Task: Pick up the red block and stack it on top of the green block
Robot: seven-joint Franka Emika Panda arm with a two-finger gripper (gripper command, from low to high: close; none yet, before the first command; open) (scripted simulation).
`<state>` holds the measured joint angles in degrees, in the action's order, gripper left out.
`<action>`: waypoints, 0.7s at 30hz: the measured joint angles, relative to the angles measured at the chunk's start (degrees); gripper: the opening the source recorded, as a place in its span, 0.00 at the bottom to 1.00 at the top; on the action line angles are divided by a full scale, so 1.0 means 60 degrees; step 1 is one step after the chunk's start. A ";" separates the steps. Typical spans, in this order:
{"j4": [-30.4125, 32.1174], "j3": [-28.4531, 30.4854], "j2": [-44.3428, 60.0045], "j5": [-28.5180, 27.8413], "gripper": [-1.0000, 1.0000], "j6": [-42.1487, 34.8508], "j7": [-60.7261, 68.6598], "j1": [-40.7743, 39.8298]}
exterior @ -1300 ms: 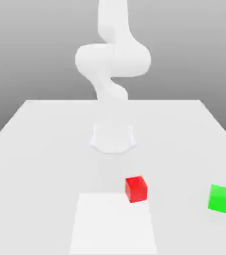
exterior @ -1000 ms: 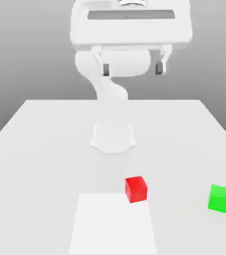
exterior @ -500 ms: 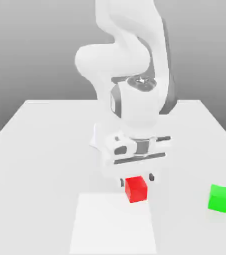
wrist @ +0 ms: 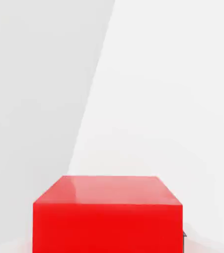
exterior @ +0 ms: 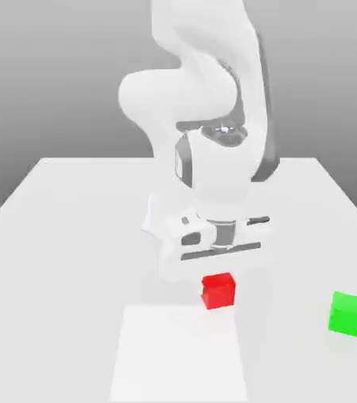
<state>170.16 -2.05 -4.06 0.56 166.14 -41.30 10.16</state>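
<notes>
In the exterior view the end effector (exterior: 217, 277) sits low over the white counter (exterior: 71, 236), pinching the red block (exterior: 218, 290), which hangs just under the hand and appears barely clear of the surface. The green block (exterior: 346, 314) stands well apart toward the exterior view's right. The carry is the risk — a shallow or off-centre pinch could let the cube slip or twist. In the hand view the red block (wrist: 107, 213) looks square between the jaws, yet any tilt would land it crooked on the green block and topple the stack.
</notes>
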 joint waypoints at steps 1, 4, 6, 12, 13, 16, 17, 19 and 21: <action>0.0050 -0.0009 -0.0343 0.0039 0.00 -0.0294 0.0021 -0.0001; -0.0593 -0.0427 -0.0369 -0.0086 0.00 -0.0962 -0.0051 0.0413; -0.1243 -0.0833 -0.0101 -0.0181 0.00 -0.1341 -0.0108 0.0832; -0.3313 -0.1897 0.0876 -0.0303 0.00 -0.2452 -0.0182 0.2686; -0.3560 -0.1989 0.1100 -0.0360 0.00 -0.2483 -0.0222 0.2917; -0.3815 -0.1800 0.2045 -0.0830 0.00 -0.1823 -0.0560 0.3063; -0.3848 -0.1693 0.2388 -0.1031 0.00 -0.1521 -0.0706 0.3135; -0.3874 -0.1571 0.2723 -0.1227 1.00 -0.1219 -0.0850 0.3220; -0.3874 -0.1571 0.2723 -0.1227 1.00 -0.1219 -0.0850 0.3220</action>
